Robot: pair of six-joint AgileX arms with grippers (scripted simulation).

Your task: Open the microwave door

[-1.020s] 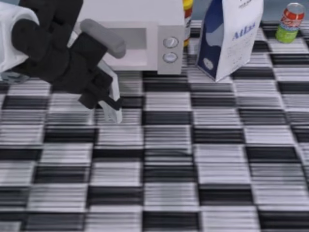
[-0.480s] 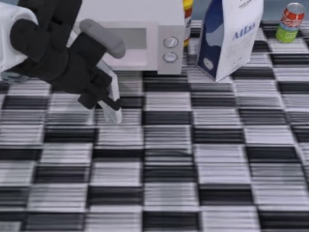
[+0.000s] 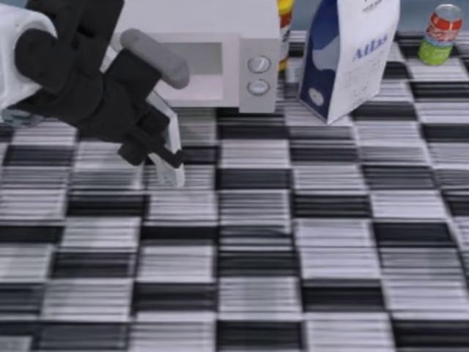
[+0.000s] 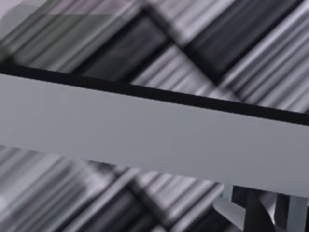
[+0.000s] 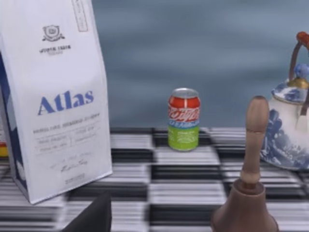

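**At the table's far left: microwave door swung out, left gripper on its edge**

At the far left of the table, the microwave [image 3: 220,51] stands with cavity exposed. The microwave door [image 3: 173,147] is swung outward toward the camera, seen edge-on. The left gripper [image 3: 163,150] is at the door's free edge; whether its fingers clamp it, cannot tell. Right arm out of top view. Carton [image 3: 352,55] just right of microwave; can [image 3: 440,33] beyond.

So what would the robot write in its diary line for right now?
left gripper: at free edge of microwave door | door: swung open | microwave: cavity showing | right arm: out of top view
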